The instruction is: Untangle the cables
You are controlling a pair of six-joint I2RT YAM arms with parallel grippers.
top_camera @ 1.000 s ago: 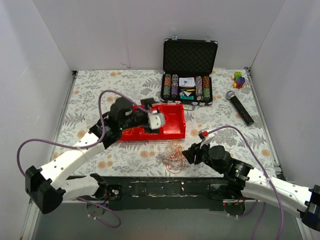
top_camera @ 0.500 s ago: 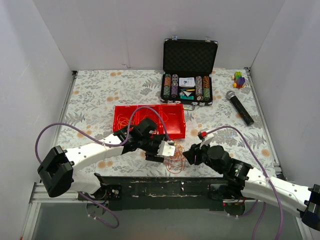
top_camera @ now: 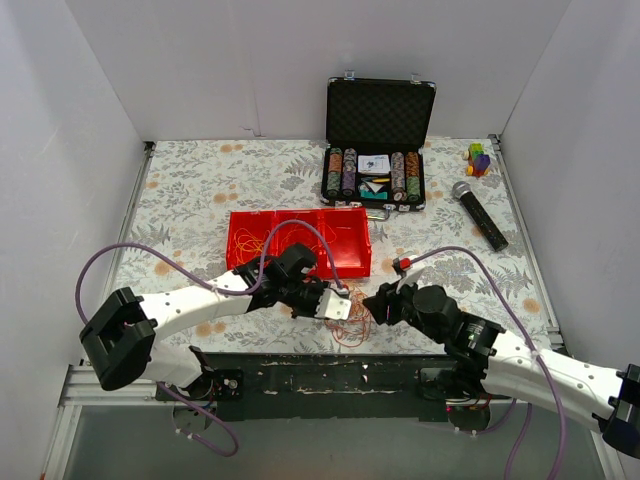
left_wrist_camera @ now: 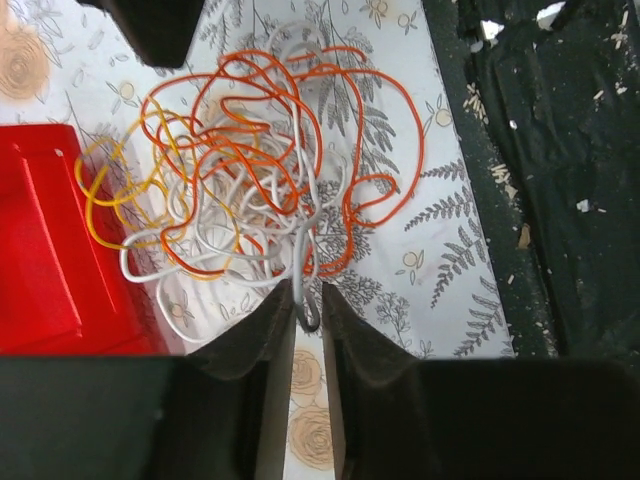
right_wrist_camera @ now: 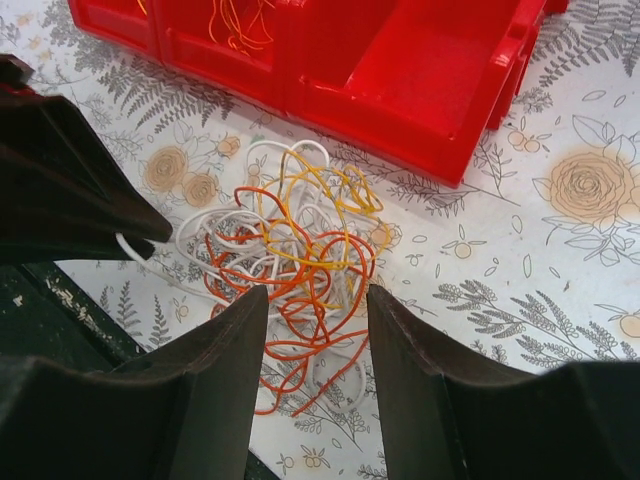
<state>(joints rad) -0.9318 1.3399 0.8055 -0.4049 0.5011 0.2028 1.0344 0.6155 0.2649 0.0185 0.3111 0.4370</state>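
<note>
The cables [top_camera: 350, 322] are a fist-sized clump of orange, yellow and white strands [left_wrist_camera: 260, 170] lying on the floral table just in front of the red tray [top_camera: 350, 264]. My left gripper [left_wrist_camera: 308, 300] has its jaws drawn narrow around a white loop at the clump's edge, and the loop touches both fingers. In the top view the left gripper [top_camera: 340, 305] sits at the clump's left side. My right gripper [right_wrist_camera: 315, 300] stands open over the clump's right side [right_wrist_camera: 300, 245], its fingers short of the strands with nothing between them. In the top view the right gripper [top_camera: 376, 305] faces the left one.
The red tray [right_wrist_camera: 400, 70] holds a few loose yellow and orange strands [right_wrist_camera: 240, 20] in its left compartments. Behind it stand an open poker chip case [top_camera: 378, 170], a microphone [top_camera: 480, 215] and coloured blocks [top_camera: 479, 158]. The table's black front edge [left_wrist_camera: 530, 150] runs close beside the clump.
My left arm swung from over the red tray down to the clump and its jaws narrowed onto a white loop. My right gripper edged slightly toward the clump.
</note>
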